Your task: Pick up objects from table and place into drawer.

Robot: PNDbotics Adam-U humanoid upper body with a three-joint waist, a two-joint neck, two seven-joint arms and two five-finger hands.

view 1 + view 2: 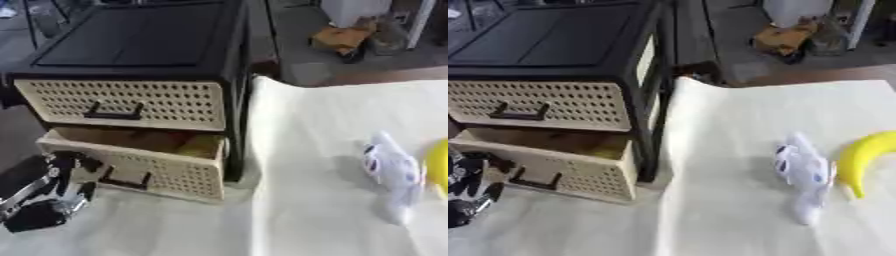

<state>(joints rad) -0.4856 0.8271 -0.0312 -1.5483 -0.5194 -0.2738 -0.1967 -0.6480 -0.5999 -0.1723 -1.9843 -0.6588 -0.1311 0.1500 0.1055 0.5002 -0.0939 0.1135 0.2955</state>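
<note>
Right eye view shows a white toy [802, 172] with dark markings lying on the cream cloth [728, 125] that covers the table, toward its right edge, just beside a yellow banana [866, 159] that curves along that edge. Both lie well apart from the left hand [52, 192], which sits at the table's near left corner, just in front of the lower drawer [144, 165]; its fingers are spread. That drawer is pulled out, with something yellowish inside it. Above it, the upper drawer [122, 102] is pushed in. Both drawers belong to a black cabinet [140, 40] standing at the table's far left corner.
</note>
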